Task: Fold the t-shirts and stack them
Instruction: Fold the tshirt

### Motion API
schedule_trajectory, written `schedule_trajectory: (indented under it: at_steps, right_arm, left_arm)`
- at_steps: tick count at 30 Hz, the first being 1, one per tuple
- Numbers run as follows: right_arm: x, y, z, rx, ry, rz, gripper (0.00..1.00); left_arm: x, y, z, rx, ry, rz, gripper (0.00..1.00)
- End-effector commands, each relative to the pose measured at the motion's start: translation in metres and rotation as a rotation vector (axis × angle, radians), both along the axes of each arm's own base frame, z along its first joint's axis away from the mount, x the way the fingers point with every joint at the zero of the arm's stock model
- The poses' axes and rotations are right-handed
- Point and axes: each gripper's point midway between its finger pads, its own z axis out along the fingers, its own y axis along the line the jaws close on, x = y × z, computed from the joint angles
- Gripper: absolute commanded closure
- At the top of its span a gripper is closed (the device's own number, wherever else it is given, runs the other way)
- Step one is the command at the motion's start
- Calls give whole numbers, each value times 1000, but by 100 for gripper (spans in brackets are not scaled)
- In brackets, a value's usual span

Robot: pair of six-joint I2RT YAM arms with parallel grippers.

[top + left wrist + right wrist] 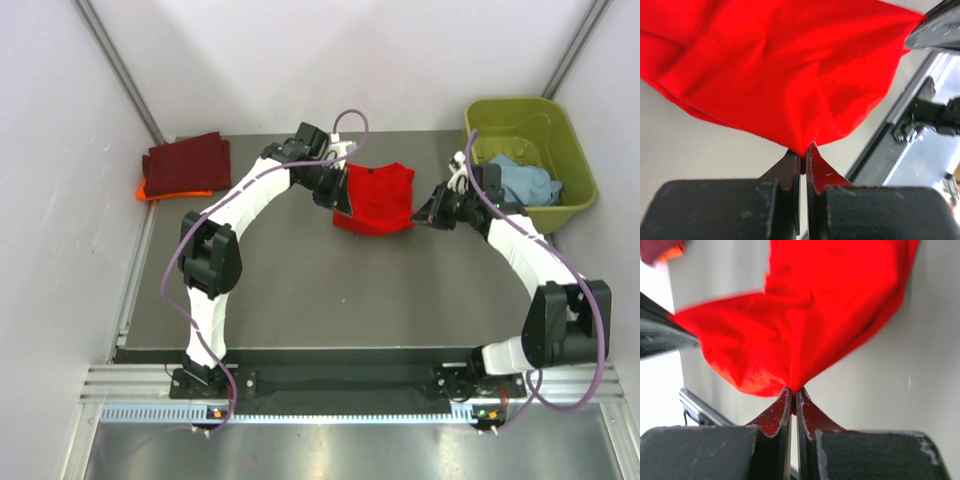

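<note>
Between your two grippers spans the bright red t-shirt (375,198), soft matte cloth creased into loose folds. Your left gripper (803,152) pinches one pointed corner tight, and your right gripper (794,390) clamps the opposite edge. Both arms reach forward, elbows bowed outward, wrists turned inward.

I work in a robot test cell, a lab rig and no home: my left arm (225,215) and right arm (520,245) are bolted to an aluminium rail (120,385) at the near edge of a dark grey table (330,295). Plain white panels (55,250) wall it in, with a grey metal strut (120,68) in the corner.
</note>
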Motion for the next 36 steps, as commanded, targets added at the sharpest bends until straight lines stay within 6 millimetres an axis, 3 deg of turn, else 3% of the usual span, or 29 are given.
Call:
schedule_trajectory:
  at_steps: [1,2,3,5,9,11,12,13,16,25,30,36]
  right_arm:
    - [45,-2,30,32,-124,-19,100]
    - [55,-1,38,34,-152,-13,100]
    - [62,-1,29,26,-136,-8,100]
    - [78,-2,34,24,-154,-14,100]
    - [102,0,18,17,-130,-12,100]
    - [112,-1,20,6,-148,-13,100]
    - [116,-2,13,-2,-138,-13,100]
    - [120,-2,11,-6,-140,-12,100]
    - [132,-2,10,-15,-156,-10,100]
    - [179,-2,3,-37,-208,-16,100]
    - [203,-1,-16,-39,-199,-18,100]
    - [220,-2,-26,-51,-200,-16,100]
  left_arm:
    - [23,3,-1,11,-37,23,100]
    - [29,5,0,9,-49,32,100]
    - [32,6,-2,12,-50,36,100]
    - [46,11,-9,18,-52,56,100]
    - [73,16,-24,34,-68,90,100]
    - [90,18,-19,28,-108,108,100]
    - [98,19,-26,39,-109,116,100]
    - [108,20,-20,32,-141,126,100]
    - [125,20,-23,24,-163,140,100]
    - [167,23,-38,20,-263,179,100]
    - [197,25,-56,14,-302,253,100]
    - [228,26,-56,16,-405,302,100]
